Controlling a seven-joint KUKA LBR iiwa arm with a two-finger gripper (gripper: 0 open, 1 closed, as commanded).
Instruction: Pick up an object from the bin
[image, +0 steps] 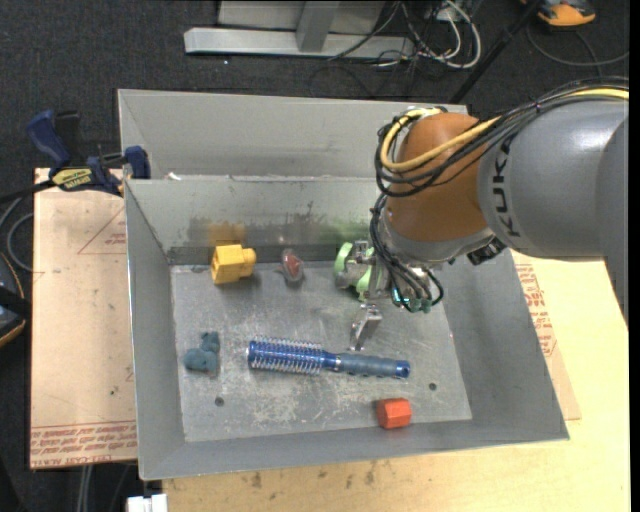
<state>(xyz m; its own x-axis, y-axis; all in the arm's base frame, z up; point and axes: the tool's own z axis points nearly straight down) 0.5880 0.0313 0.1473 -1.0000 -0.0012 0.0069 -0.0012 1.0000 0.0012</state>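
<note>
Blue brush (325, 361) lies unlifted in the bin (300, 412); gripper (366, 328) hangs close over its handle, whether spread or pressed together I cannot tell.

one each: yellow block (232, 263), orange block (394, 412), blue brush (325, 360), teal toy (203, 354), green toy (350, 260), reddish pebble (292, 265)

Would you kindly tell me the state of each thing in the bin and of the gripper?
Blue bristled plastic hairbrush: lying flat across the floor.
Yellow plastic block: resting by the back wall.
Small reddish rounded piece: beside the back wall, apart.
Green rounded object: partly hidden behind the arm.
Teal small lump: lying left, alone.
Orange small cube: sitting near the front.
Gripper: poised over the hairbrush's handle.
</note>
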